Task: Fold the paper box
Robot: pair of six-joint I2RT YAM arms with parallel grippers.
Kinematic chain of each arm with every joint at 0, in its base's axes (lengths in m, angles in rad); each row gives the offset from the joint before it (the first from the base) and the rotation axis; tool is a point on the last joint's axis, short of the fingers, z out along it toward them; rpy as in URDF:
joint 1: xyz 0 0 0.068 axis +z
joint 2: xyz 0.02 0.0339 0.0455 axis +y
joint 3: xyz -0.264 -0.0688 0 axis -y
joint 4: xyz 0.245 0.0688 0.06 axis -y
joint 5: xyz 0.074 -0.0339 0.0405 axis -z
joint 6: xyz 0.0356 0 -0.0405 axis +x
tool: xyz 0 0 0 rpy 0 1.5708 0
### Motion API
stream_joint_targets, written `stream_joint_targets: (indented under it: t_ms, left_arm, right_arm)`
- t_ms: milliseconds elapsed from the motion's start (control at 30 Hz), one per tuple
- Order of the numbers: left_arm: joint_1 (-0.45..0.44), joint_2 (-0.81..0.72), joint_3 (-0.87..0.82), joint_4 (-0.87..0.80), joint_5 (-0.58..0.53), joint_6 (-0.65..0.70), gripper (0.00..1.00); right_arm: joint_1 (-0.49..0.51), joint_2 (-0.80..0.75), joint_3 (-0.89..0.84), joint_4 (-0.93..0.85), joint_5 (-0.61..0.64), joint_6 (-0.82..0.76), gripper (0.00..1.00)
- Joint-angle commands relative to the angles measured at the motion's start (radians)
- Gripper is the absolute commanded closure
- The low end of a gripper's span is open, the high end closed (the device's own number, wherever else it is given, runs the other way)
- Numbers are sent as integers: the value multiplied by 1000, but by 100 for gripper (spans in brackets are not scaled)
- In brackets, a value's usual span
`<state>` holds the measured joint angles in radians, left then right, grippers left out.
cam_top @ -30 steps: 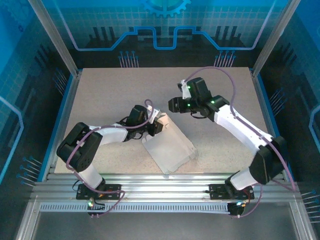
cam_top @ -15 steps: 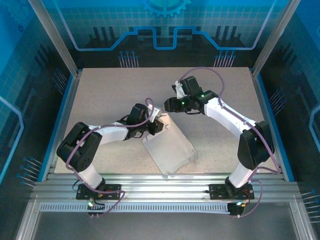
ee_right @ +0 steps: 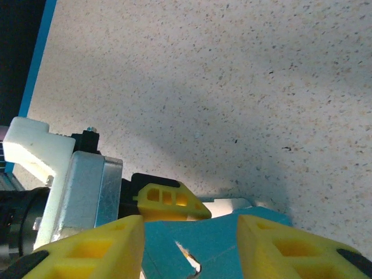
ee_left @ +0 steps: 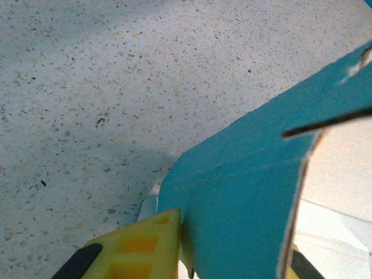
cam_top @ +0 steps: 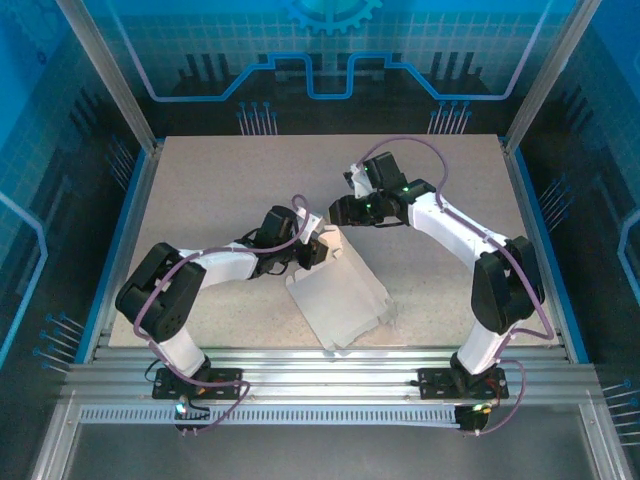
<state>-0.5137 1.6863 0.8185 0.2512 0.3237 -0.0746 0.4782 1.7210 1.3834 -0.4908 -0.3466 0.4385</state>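
Note:
The paper box [cam_top: 340, 297] lies white-grey side up at the table's front centre, with its far-left flap lifted. My left gripper [cam_top: 318, 249] is shut on that flap. In the left wrist view the flap's bright blue side [ee_left: 244, 197] stands between the yellow fingers [ee_left: 136, 250] of the left gripper [ee_left: 232, 264]. My right gripper [cam_top: 341, 211] hovers just beyond the flap, open. In the right wrist view its gripper [ee_right: 189, 250] has the blue flap [ee_right: 218, 244] showing between its fingers [ee_right: 87, 250], and a yellow finger of the left gripper [ee_right: 168, 200] shows behind.
The speckled table [cam_top: 220, 190] is bare at the back and left. Aluminium posts and blue side rails [cam_top: 128, 215] fence it, and a metal frame [cam_top: 330, 365] runs along the near edge by the arm bases.
The right arm has swung left and down, bringing its gripper close over the raised flap. Its jaws have narrowed a little. The left gripper holds the flap in the same place.

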Motion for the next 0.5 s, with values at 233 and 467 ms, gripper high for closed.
stream_joint_targets:
  t_ms: [233, 467]
  left_arm:
    - [-9, 19, 33, -29, 20, 22, 85]
    - [-9, 21, 33, -29, 17, 22, 85]
  right_arm:
    - [-38, 11, 9, -68, -92, -71, 55]
    - [-39, 34, 30, -85, -74, -74, 55]
